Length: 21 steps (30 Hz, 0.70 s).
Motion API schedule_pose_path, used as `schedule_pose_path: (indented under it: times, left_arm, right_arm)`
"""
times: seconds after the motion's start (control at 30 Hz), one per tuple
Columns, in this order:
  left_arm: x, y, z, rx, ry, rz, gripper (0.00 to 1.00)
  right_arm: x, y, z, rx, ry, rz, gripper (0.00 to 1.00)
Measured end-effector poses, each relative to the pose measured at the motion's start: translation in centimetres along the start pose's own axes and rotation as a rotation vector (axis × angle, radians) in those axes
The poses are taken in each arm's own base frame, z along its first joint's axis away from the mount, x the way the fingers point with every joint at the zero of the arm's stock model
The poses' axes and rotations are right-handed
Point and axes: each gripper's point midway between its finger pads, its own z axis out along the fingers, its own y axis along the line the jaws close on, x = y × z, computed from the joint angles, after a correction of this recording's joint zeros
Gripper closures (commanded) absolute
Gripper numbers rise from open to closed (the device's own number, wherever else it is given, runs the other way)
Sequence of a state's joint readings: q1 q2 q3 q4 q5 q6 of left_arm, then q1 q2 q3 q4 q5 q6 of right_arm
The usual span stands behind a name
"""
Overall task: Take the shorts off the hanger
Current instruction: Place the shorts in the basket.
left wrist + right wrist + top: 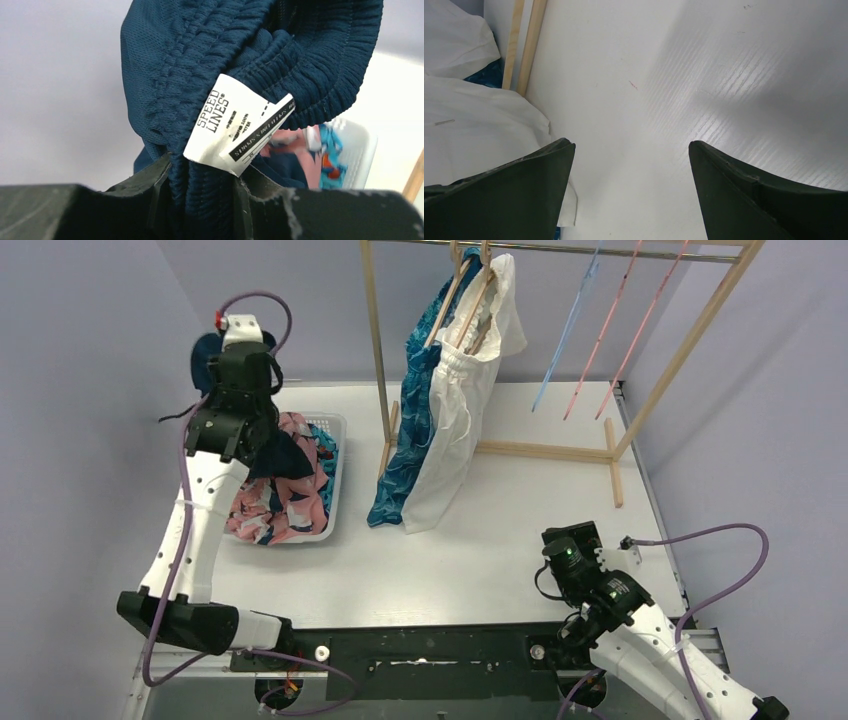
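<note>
Over the table's (480, 570) 9 o'clock basket (336, 455), left gripper's (200, 170) pinching the navy shorts (200, 60), probably needing release next; right gripper's (630, 145) idling wide.

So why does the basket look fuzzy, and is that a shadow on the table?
Left wrist view: the navy shorts and their label are sharp, so the basket behind falls out of focus. Right wrist view: yes, a soft grey shadow crosses the table.
</note>
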State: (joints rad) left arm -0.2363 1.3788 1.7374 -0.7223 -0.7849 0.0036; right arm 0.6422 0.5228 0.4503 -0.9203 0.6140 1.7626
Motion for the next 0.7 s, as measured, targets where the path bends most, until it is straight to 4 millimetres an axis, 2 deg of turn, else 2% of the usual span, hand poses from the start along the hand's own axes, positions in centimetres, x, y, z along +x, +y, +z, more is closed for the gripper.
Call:
schedule_pose_path:
  times: [0.1,0.17,0.2,0.3,0.33,0.4,0.53,0.57,0.6,0.7]
  left_arm:
    - [6.0,-3.1,1.7,0.09,0.123,0.081,1.0]
    - [10.8,-5.2,2.3,0.154,0.224,0.135,1.0]
    - [14.2,-6.4,2.4,0.197,0.294,0.171,1.0]
    - [20.8,-8.0,2.0,0.292,0.446,0.223,1.0]
    - [22.4,-8.3,1.9,0.32,0.488,0.22,1.0]
    - [23.8,-8.4,2.5,0.353,0.545,0.169,1.0]
    - [24.8,-7.7,5.1,0.353,0.603,0.023,1.0]
    - [25.4,-7.7,5.7,0.347,0.622,-0.003,0.93]
    - [26.0,-7.7,6.1,0.341,0.643,-0.021,0.79]
    - [27.9,-8.4,7.0,0.332,0.694,-0.04,0.67]
  right_arm:
    - [0.1,-0.2,0.1,0.002,-0.001,-0.001,0.12]
    - [0.1,-0.4,0.3,0.004,-0.003,-0.004,0.12]
    - [0.1,-0.5,0.3,0.006,-0.004,-0.007,0.12]
    - [0.0,-0.6,0.4,0.004,-0.012,-0.016,0.11]
    - [0.0,-0.6,0.4,0.003,-0.014,-0.022,0.11]
    - [-0.1,-0.6,0.4,0.0,-0.016,-0.035,0.11]
    - [-0.2,-0.4,0.3,-0.017,-0.017,-0.07,0.1]
    - [-0.3,-0.4,0.2,-0.024,-0.017,-0.078,0.1]
    - [-0.3,-0.3,0.1,-0.032,-0.018,-0.085,0.1]
    - [-0.7,0.2,-0.1,-0.066,-0.025,-0.106,0.1]
